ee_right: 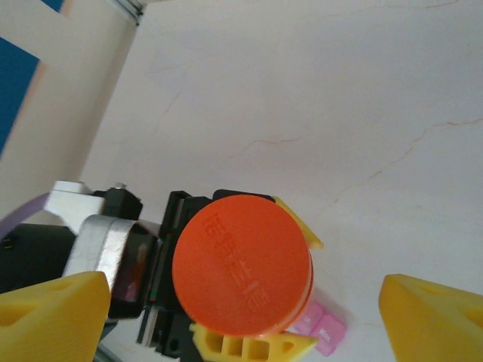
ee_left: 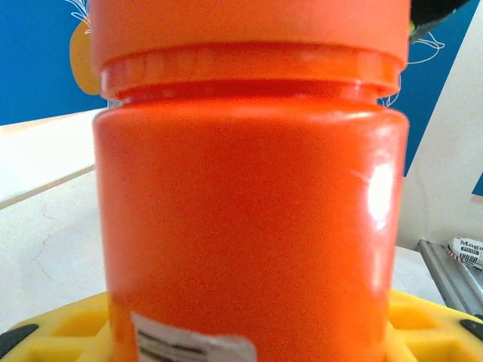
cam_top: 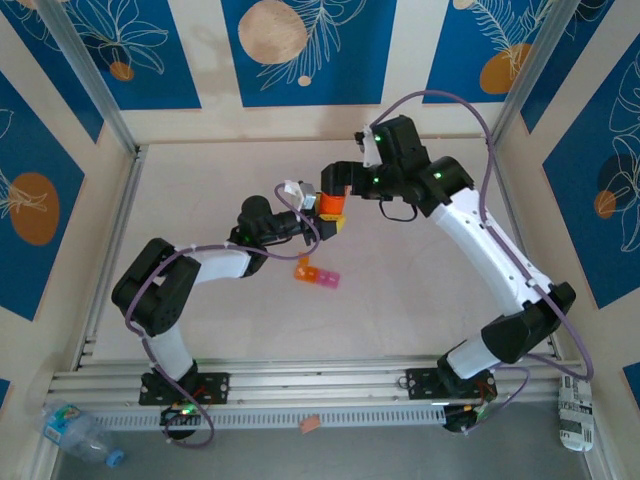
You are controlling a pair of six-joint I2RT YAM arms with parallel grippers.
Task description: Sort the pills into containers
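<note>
Since the left gripper (cam_top: 318, 216) has its yellow fingers (ee_left: 64, 332) clamped around the base of the orange pill bottle (ee_left: 249, 226), that arm is basically a vise right now, holding it upright about mid-table. The lid (ee_right: 241, 264) is on, so I'd guess no pills are out yet and we're at the uncapping step, early in the job.

Moving right: the right gripper (ee_right: 241, 313) hangs directly above the bottle, jaws spread wide with nothing in them. From its wrist cam the round lid sits pretty much dead centre between the two yellow fingertips (ee_right: 53, 313), with clear gaps on both sides. That's the relation that matters imo. The bottle's long axis is vertical and runs straight up toward the claw, so the move should be a plain drop, close on the lid, then twist while the left holds firm. Can't tell how much height is left between pads and lid.

The containers (cam_top: 317, 274), a little strip of two orange cubes plus pink ones, lie flat on the table (cam_top: 420, 300) just on the near side of the bottle. The strip's long axis runs roughly left-right, orange end on the left. The left claw is a bit nearer to it, but busy. Risk I see: the bottle spinning in the left grip once torque goes on
</note>
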